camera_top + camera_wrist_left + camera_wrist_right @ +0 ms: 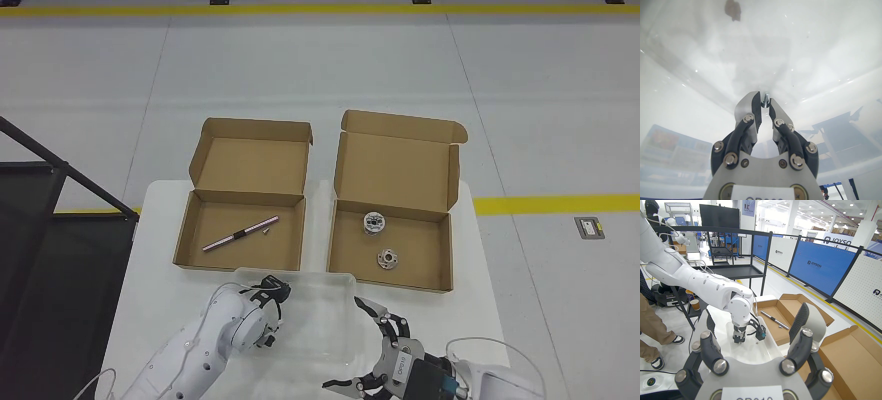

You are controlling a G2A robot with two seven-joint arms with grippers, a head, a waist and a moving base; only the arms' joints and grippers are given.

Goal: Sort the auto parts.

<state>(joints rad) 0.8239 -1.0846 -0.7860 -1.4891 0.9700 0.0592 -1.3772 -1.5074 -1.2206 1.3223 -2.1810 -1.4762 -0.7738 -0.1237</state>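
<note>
Left pincer (764,97) pinches a bolt (765,100) by its head, threads projecting forward, ready for lifting from the tray (791,56) beneath; right pincer (757,308) spread, unloaded.

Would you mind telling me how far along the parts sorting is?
Done: a rod lies in the left box, two round parts in the right box. In hand: the left gripper pinches a bolt in the clear bin. Left: boxing that bolt.

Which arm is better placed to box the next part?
Left. The left gripper is in the bin, closed on a bolt; the right gripper is open and empty.
</note>
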